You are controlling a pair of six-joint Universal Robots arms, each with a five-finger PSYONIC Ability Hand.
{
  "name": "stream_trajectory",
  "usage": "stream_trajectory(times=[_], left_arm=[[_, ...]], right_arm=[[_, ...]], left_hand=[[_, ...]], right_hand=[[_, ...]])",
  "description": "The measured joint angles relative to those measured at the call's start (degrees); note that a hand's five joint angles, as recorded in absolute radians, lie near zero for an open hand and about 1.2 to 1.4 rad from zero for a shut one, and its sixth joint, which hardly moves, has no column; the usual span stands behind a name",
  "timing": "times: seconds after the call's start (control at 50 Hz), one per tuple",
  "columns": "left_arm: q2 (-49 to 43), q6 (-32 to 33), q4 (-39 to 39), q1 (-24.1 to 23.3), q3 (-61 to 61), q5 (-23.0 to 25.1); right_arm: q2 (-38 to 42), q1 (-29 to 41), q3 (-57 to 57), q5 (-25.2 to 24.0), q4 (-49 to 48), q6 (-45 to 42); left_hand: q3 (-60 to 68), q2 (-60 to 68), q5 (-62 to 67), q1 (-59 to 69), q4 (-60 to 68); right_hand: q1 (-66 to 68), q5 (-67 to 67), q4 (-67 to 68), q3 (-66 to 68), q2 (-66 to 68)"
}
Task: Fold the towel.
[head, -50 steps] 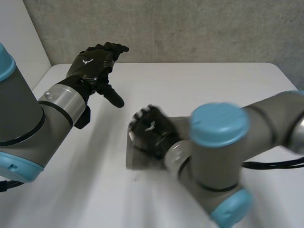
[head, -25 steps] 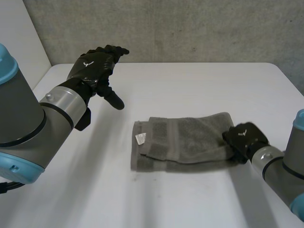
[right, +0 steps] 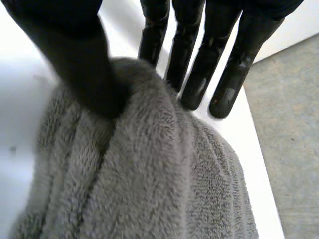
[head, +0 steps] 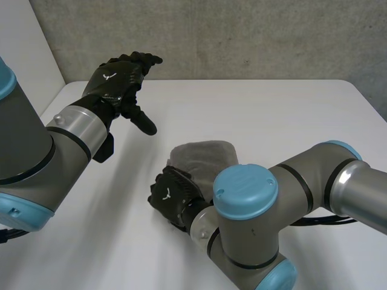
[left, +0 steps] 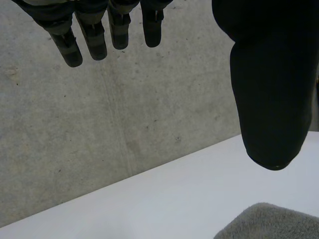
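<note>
left arm (head: pixel 42 145) in from 8 o'clock, reaching toward 11 | left hand (head: pixel 118 81) raised, fingers straight, thumb apart, holding nothing | right arm (head: pixel 302 187) bent, in from 4 o'clock | right hand (head: pixel 171 194) just 7 o'clock of centre, thumb and straight fingers pinching towel (head: pixel 202 154) fold

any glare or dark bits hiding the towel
Head view: even light, no glare; the right arm covers part of the towel. Right wrist view: the right hand lays a black thumb over it. Left wrist view: the left hand is dark, clear of it.
</note>
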Motion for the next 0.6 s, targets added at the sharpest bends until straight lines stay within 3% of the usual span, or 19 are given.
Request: stream_trajectory(times=[0.02,0.08,0.16,0.26,0.4,0.6], left_arm=[[-0.02,-0.04,0.0,-0.03,0.01,-0.01],[-0.17,-0.12,-0.03,-0.12,0.05,-0.04],[-0.65,-0.4,-0.06,-0.29,0.04,-0.1],[-2.22,-2.0,-0.08,-0.79,-0.03,-0.1],[-7.84,-5.07,0.0,-3.39,0.01,0.0],[-18.21,-5.56,0.96,-7.54,0.18,0.0]], right_arm=[[-1.17,-0.21,0.43,0.05,-0.09,2.47],[-4.78,-1.95,1.97,0.05,-1.02,9.76],[-11.98,-8.34,5.51,-0.5,-2.63,25.6],[-16.71,-15.47,8.42,-1.06,-2.24,38.44],[-15.2,-21.93,8.78,-1.67,2.12,42.92],[-7.42,-22.72,7.02,-2.48,3.22,42.33]], left_hand=[[0.0,0.0,0.0,0.0,0.0],[0.0,0.0,0.0,0.0,0.0],[0.0,0.0,0.0,0.0,0.0],[0.0,0.0,0.0,0.0,0.0],[0.0,0.0,0.0,-0.04,0.0],[0.0,-0.01,0.0,-0.04,0.0]], right_hand=[[-11.54,-13.19,-12.55,-12.65,-11.64],[-27.76,-30.87,-29.95,-30.13,-28.14],[-30.42,-31.78,-31.66,-32.49,-29.82],[-30.53,-31.78,-31.66,-32.49,-29.82],[-30.54,-31.78,-31.66,-32.49,-29.82],[-30.55,-31.78,-31.67,-32.49,-29.82]])
